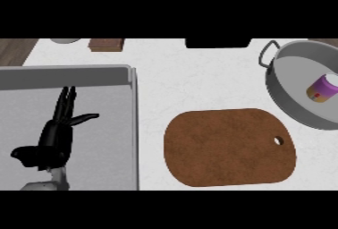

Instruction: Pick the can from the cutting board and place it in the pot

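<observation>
The can (323, 88), purple-topped with a tan label, stands inside the grey pot (290, 91) at the right edge of the head view. The brown cutting board (228, 147) lies bare on the white counter, with a small hole near its right side. My left hand (58, 129) hovers over the sink at the left, fingers straight and pointing away from me, thumb out to the right, holding nothing. My right hand does not show anywhere.
A grey sink basin (99, 134) fills the left side. The pot's grey handle (267, 53) sticks out at its left side. A brown block (107, 44) and a dark object (218, 43) sit along the back edge.
</observation>
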Robot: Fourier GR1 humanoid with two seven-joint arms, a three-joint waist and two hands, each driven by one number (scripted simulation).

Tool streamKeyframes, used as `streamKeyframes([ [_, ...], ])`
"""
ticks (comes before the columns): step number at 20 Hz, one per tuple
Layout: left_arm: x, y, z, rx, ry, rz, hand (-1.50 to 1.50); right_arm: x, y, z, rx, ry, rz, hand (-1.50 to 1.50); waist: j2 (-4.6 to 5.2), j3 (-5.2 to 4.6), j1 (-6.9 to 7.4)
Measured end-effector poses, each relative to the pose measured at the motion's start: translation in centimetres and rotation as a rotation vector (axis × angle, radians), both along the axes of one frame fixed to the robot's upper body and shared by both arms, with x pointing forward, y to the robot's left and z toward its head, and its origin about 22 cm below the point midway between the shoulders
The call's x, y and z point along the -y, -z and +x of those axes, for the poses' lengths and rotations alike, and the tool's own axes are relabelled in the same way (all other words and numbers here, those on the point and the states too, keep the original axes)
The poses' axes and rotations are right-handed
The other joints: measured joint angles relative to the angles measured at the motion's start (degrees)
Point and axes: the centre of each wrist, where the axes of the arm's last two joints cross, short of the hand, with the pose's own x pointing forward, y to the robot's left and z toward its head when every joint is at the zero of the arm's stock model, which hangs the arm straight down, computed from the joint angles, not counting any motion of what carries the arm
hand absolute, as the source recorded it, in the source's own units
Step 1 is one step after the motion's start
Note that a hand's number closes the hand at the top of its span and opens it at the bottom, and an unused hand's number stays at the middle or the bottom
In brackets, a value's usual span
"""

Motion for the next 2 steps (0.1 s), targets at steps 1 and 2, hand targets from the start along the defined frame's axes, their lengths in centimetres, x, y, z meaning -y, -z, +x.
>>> streamKeyframes([
  [1,0.00,-0.04,0.03,-0.001,0.003,0.000,0.00,-0.04,0.22,-0.59,0.007,0.010,-0.003,-1.50,0.02,-0.03,0.02],
  [2,0.22,-0.09,0.22,-0.005,0.010,0.007,0.00,0.24,0.19,-1.07,0.014,0.020,-0.007,-1.50,0.05,0.00,0.01],
])
